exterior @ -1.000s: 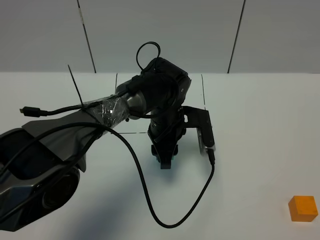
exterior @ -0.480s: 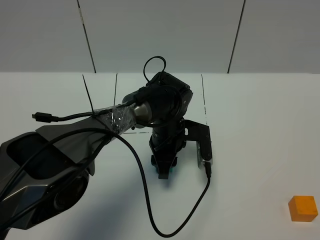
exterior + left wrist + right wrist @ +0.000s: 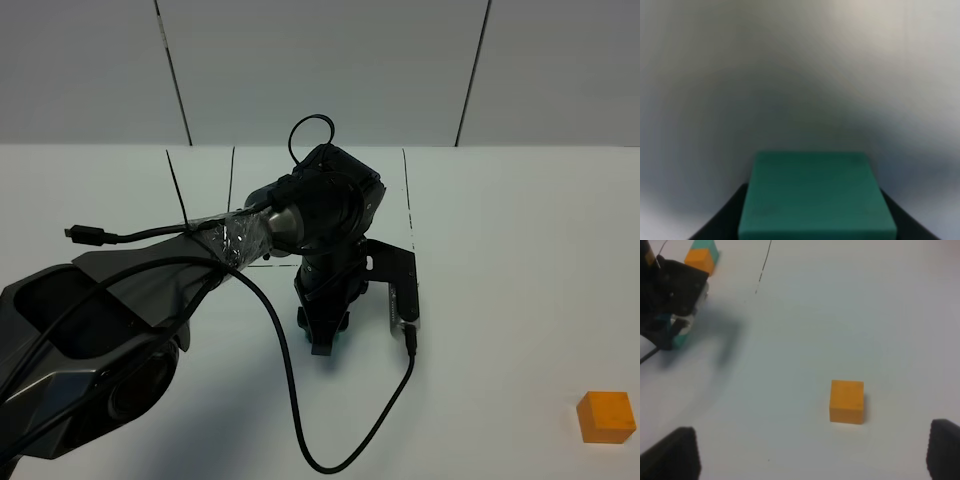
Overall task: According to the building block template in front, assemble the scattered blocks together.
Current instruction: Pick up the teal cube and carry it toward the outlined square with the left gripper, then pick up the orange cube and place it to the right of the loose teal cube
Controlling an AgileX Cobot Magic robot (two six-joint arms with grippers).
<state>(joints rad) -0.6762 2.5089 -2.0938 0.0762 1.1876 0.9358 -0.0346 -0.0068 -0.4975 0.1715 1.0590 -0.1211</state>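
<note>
Tabletop [image 3: 520,250], white w/ thin drawn black lines [image 3: 407,190], from high cam: left arm reaches in from the left side to mid-table, its left gripper [image 3: 324,345] pointing straight down at the surface. A sliver of teal cube [image 3: 338,342] shows beside the fingertips; the rest is hidden by the arm. Orange cube [image 3: 606,417] sits alone at the near right corner, well apart from the teal one. Left wrist cam (blurred): teal cube [image 3: 815,195] fills the gap btwn two dark fingers [image 3: 722,222], which lie against its opp. sides, i.e. jaws pinched on the cube; cube sits level, top face toward cam. Right wrist cam: right gripper [image 3: 812,440] spread wide, its fingers far apart at the edges of view. Orange cube [image 3: 846,401] rests flat on the table ahead of it, untouched. Farther off, left gripper [image 3: 665,332] stands at the surface w/ teal cube [image 3: 680,339] at its tips. Beyond that lies the template pair [image 3: 702,257], an orange block joined to a teal one, near a drawn line; its outline can't be made out.
</note>
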